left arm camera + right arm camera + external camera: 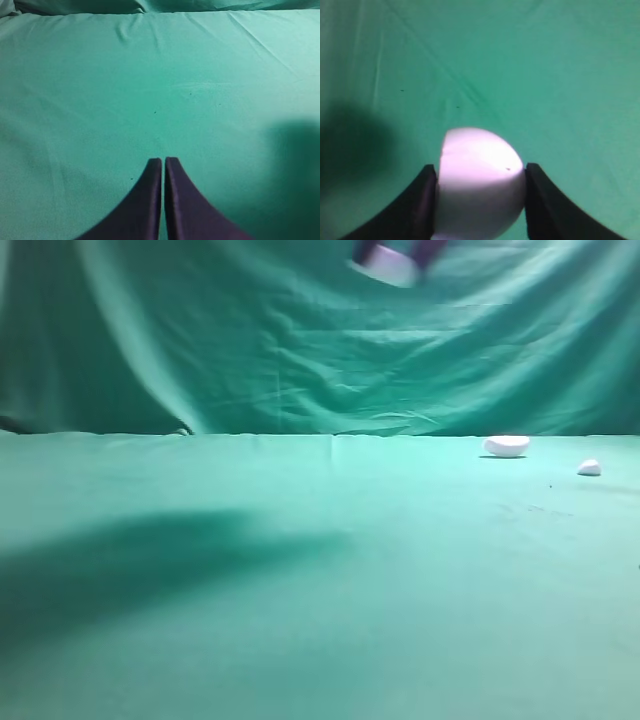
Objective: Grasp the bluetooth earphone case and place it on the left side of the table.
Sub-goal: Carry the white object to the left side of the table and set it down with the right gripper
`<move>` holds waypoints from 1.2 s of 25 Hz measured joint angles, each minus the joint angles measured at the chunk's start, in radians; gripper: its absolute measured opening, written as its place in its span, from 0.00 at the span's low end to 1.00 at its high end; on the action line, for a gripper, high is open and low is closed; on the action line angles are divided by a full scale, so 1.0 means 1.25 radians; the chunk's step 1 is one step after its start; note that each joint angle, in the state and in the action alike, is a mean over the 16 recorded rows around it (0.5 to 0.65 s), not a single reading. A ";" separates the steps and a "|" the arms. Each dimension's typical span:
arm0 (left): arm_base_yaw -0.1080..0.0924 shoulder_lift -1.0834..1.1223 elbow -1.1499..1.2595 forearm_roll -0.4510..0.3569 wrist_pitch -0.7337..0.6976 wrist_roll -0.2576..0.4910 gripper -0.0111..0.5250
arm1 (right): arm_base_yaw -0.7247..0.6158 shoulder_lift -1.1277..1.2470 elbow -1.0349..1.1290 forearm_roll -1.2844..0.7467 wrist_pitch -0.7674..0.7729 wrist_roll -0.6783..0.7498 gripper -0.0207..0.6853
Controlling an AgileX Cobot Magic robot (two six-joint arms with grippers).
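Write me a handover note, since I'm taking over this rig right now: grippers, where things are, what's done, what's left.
Right gripper: shut on the bluetooth earphone case, held high above the table; it shows blurred at the top of the high view.
Left gripper: shut, empty, over bare cloth.
White bowl-like piece and small white pebble lie far right.
Done: grasp and lift.
Left: carry the case left, set it down, release.

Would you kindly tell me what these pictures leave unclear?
- Exterior high: the right gripper with the bluetooth earphone case is motion-blurred and cut by the top edge.
- Right wrist: the case's sides hide behind the jaws; bottom edge crops it.
- Exterior high: the tiny white piece is too small to identify.
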 joint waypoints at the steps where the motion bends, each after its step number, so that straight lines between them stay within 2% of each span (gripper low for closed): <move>1: 0.000 0.000 0.000 0.000 0.000 0.000 0.02 | 0.019 0.027 -0.024 -0.002 -0.004 -0.005 0.47; 6: 0.000 0.000 0.000 0.000 0.000 0.000 0.02 | 0.089 0.143 -0.103 -0.010 -0.042 -0.026 0.47; 13: 0.000 0.000 0.000 0.000 0.000 0.000 0.02 | 0.135 0.231 -0.137 -0.021 -0.106 -0.052 0.48; 23: 0.000 0.000 0.000 0.000 0.000 0.000 0.02 | 0.141 0.255 -0.141 -0.032 -0.134 -0.056 0.58; 30: 0.000 0.000 0.000 0.000 0.000 0.000 0.02 | 0.141 0.217 -0.142 -0.038 -0.088 -0.019 0.63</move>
